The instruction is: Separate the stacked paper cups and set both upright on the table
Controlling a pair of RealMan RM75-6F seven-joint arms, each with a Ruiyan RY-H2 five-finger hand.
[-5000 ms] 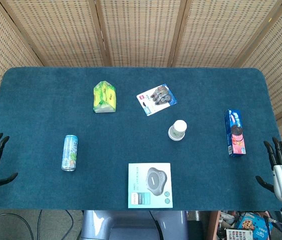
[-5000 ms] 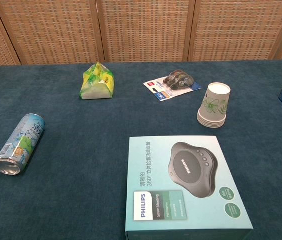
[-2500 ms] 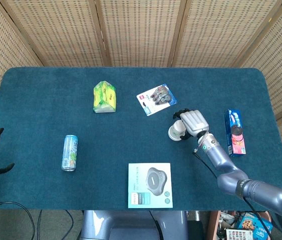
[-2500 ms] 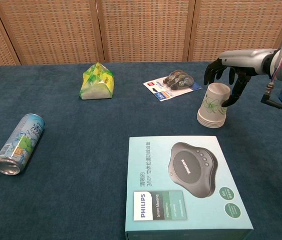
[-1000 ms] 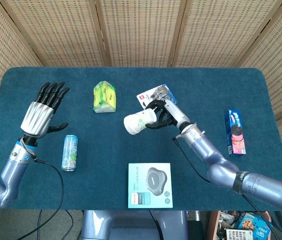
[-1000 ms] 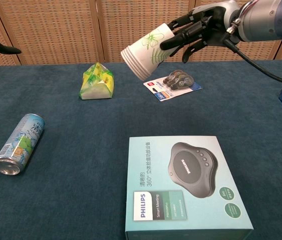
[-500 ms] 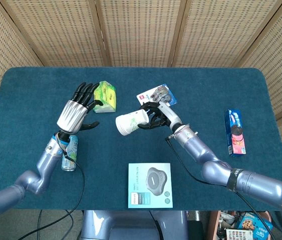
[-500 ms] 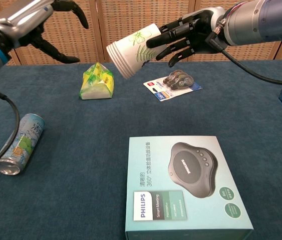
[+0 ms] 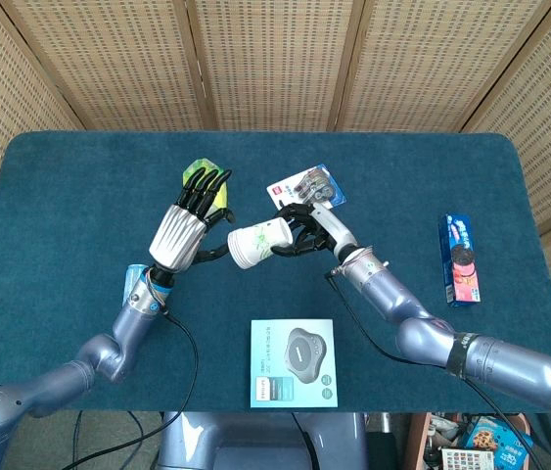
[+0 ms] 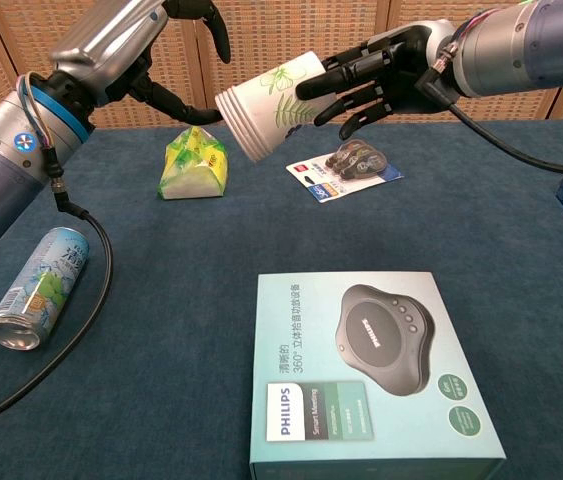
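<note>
A stack of white paper cups with a green leaf print [image 9: 255, 243] [image 10: 266, 105] hangs in the air over the middle of the table. It lies tilted on its side with the rims pointing left. My right hand [image 9: 304, 227] [image 10: 376, 72] grips the stack at its base end. My left hand [image 9: 189, 227] [image 10: 126, 45] is right beside the rims with its fingers spread and nothing in it. Its thumb reaches under the rim edge; whether it touches I cannot tell.
A drink can [image 10: 39, 287] lies at the left, and a green packet [image 10: 193, 163] sits behind it. A blister pack [image 10: 346, 165] lies under the right hand. A Philips box [image 9: 294, 362] [image 10: 366, 375] is at the front edge, a blue biscuit box [image 9: 460, 259] at the right.
My left hand has swung right and up to the cups' rims. The right hand keeps the tilted stack in almost the same spot.
</note>
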